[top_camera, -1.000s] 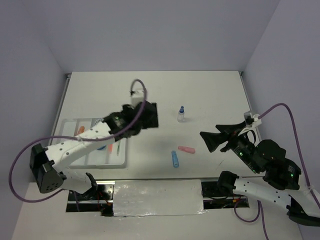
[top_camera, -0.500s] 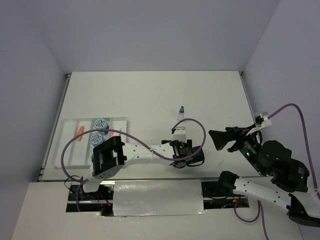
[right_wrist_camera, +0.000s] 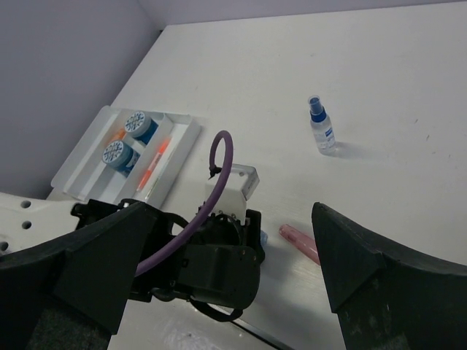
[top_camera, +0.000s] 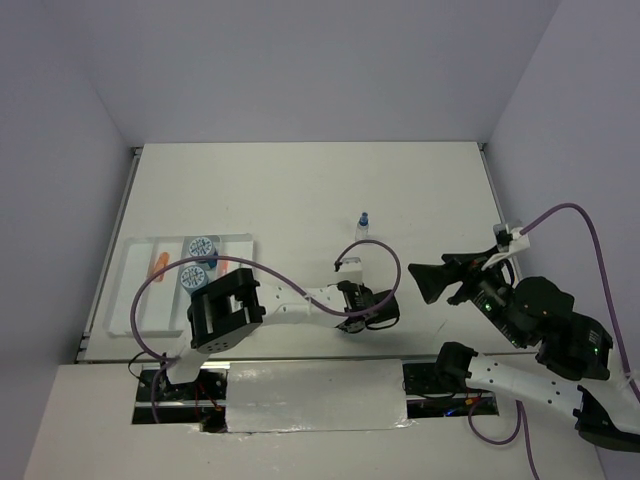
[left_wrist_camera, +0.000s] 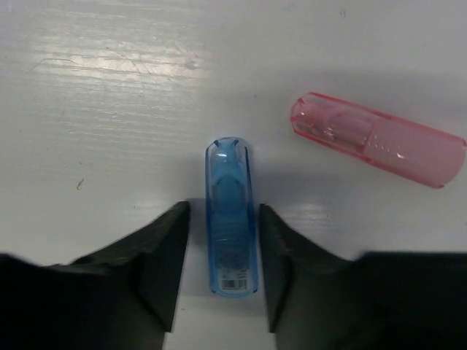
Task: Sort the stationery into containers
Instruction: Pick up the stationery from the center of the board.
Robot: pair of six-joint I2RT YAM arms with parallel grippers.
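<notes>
Here the left gripper (left_wrist_camera: 222, 211) straddles the blue marker (left_wrist_camera: 230, 219) lying flat, jaws apart (a sliver of table (left_wrist_camera: 109, 87) shows beside it), with the pink eraser (left_wrist_camera: 379, 138) near at two o'clock. Farther off, the bottle (top_camera: 362, 228) stands at twelve o'clock, and the right gripper (top_camera: 420, 282) gapes wide at three.

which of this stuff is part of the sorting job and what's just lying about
Part of the job:
white tray; two patterned pots and orange pen in it; blue marker between the fingers of the left gripper; pink eraser beside it; small spray bottle.

Just there:
purple cables; silver strip at the near table edge.
</notes>
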